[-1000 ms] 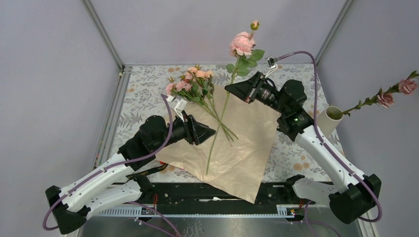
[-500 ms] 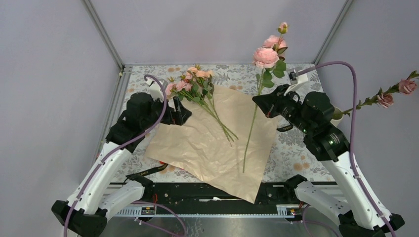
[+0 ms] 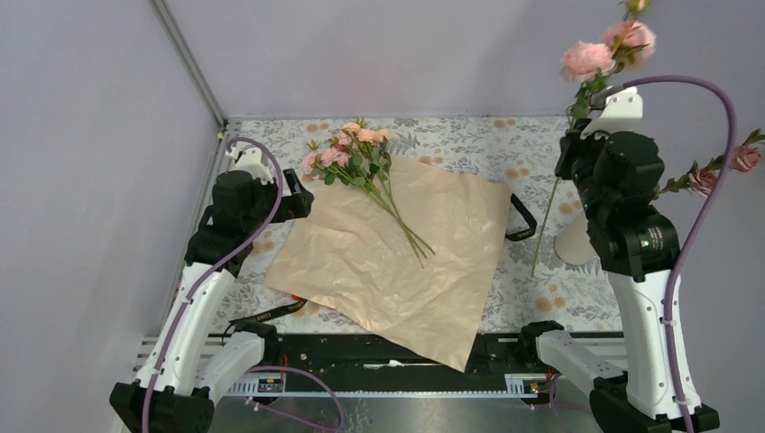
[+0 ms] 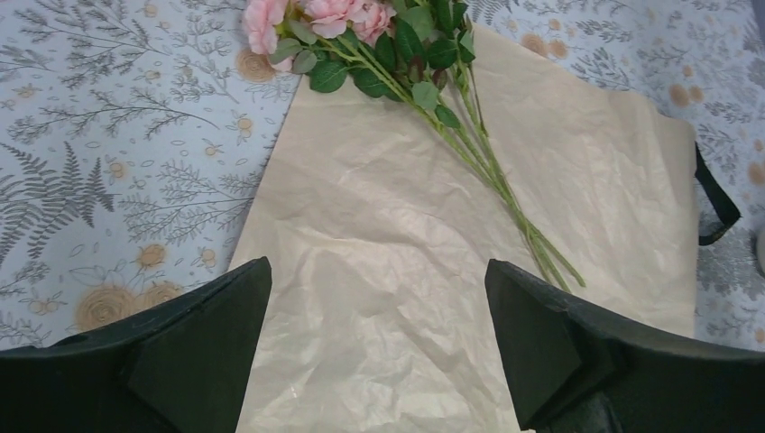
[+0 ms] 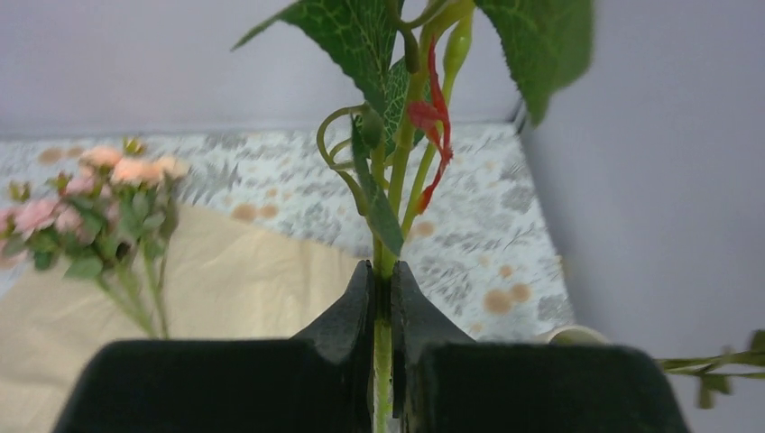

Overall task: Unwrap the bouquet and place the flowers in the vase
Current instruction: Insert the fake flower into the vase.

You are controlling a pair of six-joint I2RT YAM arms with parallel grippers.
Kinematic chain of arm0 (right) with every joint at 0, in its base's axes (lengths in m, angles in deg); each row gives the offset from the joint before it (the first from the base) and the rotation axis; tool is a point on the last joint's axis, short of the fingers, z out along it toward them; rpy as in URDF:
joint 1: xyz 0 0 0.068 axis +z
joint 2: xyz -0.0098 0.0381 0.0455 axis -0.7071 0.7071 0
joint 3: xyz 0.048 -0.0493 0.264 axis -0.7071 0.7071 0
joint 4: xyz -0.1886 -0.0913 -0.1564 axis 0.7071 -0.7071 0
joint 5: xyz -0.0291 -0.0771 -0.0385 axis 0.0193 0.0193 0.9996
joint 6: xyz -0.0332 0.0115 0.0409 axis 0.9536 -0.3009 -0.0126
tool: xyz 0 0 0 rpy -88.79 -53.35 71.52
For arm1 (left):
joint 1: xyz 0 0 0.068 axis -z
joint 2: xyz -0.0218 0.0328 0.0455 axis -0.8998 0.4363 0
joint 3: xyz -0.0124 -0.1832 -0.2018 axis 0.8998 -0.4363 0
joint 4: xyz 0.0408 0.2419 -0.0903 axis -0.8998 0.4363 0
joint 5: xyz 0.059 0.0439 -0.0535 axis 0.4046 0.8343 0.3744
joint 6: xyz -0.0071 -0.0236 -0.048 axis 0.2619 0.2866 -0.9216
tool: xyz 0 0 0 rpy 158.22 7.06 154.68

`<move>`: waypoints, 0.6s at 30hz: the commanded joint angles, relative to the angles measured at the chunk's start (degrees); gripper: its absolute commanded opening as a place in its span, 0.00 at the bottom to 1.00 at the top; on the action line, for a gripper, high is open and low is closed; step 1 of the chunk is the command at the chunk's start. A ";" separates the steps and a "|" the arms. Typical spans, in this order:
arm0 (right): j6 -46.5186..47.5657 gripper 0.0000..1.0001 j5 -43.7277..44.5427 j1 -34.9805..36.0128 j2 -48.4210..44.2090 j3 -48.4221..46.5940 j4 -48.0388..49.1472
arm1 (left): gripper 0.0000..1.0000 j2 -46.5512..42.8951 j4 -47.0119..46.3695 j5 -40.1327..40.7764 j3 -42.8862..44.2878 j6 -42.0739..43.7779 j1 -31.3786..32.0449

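The bouquet is unwrapped: its tan paper (image 3: 397, 257) lies flat, with a bunch of pink and peach flowers (image 3: 354, 149) (image 4: 361, 36) across its far corner. My right gripper (image 3: 577, 153) (image 5: 381, 271) is shut on the green stem (image 5: 397, 171) of a long pink rose (image 3: 591, 59). It holds the rose upright, the stem's end hanging left of the cream vase (image 3: 568, 244) (image 5: 573, 336). The arm partly hides the vase, from which a mauve rose (image 3: 740, 159) leans out to the right. My left gripper (image 3: 298, 200) (image 4: 377, 271) hangs open over the paper's left edge, holding nothing.
A black ribbon loop (image 3: 520, 219) (image 4: 718, 203) lies at the paper's right edge. Another black ribbon (image 3: 266, 316) trails off the near left corner. The floral tablecloth (image 3: 262, 167) is bounded by metal rails on the left and grey walls behind and at the sides.
My right arm has swung the long pink rose up and to the right, next to the vase. My left gripper has opened and drawn back left, off the middle of the paper.
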 commanded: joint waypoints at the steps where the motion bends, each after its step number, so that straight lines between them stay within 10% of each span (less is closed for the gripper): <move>1: 7.00 0.00 5.18 -3.90 3.16 -9.79 3.28 | 0.96 -2.69 -2.44 4.90 -1.31 1.92 -0.57; 18: 18.01 0.00 12.97 -16.11 9.70 -12.55 34.59 | 0.96 -4.47 -2.59 6.21 -2.03 2.67 -0.60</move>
